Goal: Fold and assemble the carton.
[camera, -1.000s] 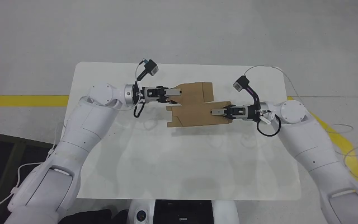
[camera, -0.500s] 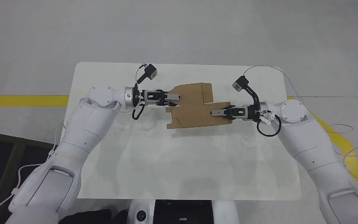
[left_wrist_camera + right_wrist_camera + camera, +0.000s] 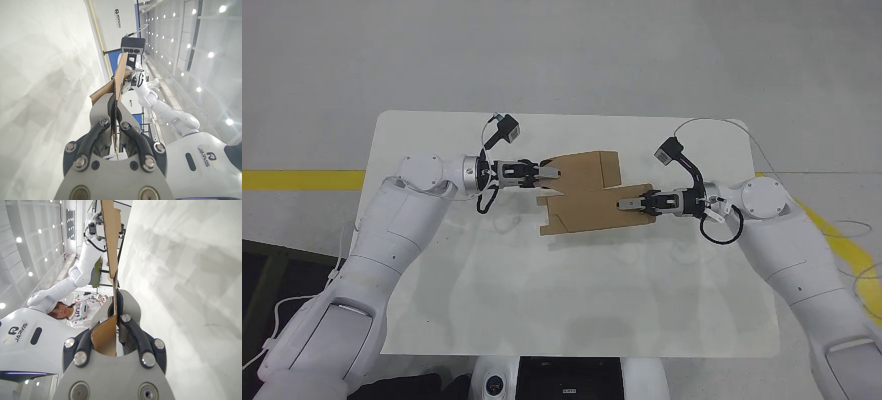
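A flat brown cardboard carton [image 3: 587, 193] hangs above the middle of the white table [image 3: 572, 300], held between both arms. My left gripper [image 3: 554, 173] is shut on the carton's left far edge; in the left wrist view the carton [image 3: 118, 79] runs edge-on out from between the left gripper [image 3: 114, 106] pads. My right gripper [image 3: 627, 203] is shut on the carton's right side; in the right wrist view the carton [image 3: 110, 237] stands as a thin sheet clamped in the right gripper [image 3: 115, 302].
The table's front half [image 3: 572, 290] lies bare below the carton. A yellow floor line [image 3: 302, 180] runs past the table on both sides. The other arm [image 3: 162, 106] shows beyond the carton in the left wrist view.
The carton has shifted a little and tilted, its left near corner dropping toward the front. The left gripper still holds about the same place on the carton's left edge.
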`<state>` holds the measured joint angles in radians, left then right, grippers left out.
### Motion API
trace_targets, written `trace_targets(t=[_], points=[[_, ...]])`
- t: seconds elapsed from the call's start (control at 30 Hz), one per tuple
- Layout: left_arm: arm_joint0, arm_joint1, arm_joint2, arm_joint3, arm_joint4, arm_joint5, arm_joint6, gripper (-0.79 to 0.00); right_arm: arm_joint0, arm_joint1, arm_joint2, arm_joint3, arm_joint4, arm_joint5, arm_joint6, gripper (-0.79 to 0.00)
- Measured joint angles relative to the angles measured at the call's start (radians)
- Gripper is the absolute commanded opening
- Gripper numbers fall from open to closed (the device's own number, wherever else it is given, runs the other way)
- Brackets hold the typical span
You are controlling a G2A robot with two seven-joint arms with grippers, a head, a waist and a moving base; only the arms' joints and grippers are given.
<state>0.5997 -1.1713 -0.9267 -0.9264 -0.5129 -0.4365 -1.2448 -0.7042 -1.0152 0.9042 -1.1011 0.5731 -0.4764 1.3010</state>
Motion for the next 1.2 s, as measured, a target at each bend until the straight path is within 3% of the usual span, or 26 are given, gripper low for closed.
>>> trace_targets(t=[0.07,0.1,0.2,0.23,0.27,0.57,0.8,1.2], points=[[0.002,0.000,-0.002,-0.001,0.002,0.000,-0.001,-0.785,0.000,-0.002,0.002,0.001,-0.001,0.001,0.000,-0.785],[0.002,0.000,-0.003,-0.002,0.002,0.001,-0.002,-0.785,0.000,-0.002,0.003,0.002,-0.002,0.003,0.000,-0.727],[0.003,-0.001,-0.004,-0.003,0.004,0.002,-0.005,-0.785,0.001,-0.004,0.006,0.002,-0.003,0.006,-0.001,-0.379],[0.003,-0.002,-0.004,-0.003,0.005,0.002,-0.005,-0.785,0.001,-0.005,0.007,0.002,-0.003,0.006,-0.001,-0.028],[0.003,-0.002,-0.005,-0.004,0.006,0.001,-0.006,-0.785,0.001,-0.005,0.010,0.004,-0.003,0.007,-0.001,0.000],[-0.001,-0.003,-0.021,-0.020,-0.003,-0.030,-0.031,-0.785,0.009,0.018,0.093,0.078,-0.055,-0.050,-0.006,0.000],[-0.005,-0.004,-0.020,-0.034,0.017,-0.053,-0.050,-0.785,-0.003,0.035,0.147,-0.003,-0.008,-0.069,-0.026,0.000],[-0.012,-0.014,-0.007,-0.045,0.021,-0.062,-0.058,-0.785,0.017,-0.003,0.028,-0.124,0.145,-0.055,-0.012,0.000]])
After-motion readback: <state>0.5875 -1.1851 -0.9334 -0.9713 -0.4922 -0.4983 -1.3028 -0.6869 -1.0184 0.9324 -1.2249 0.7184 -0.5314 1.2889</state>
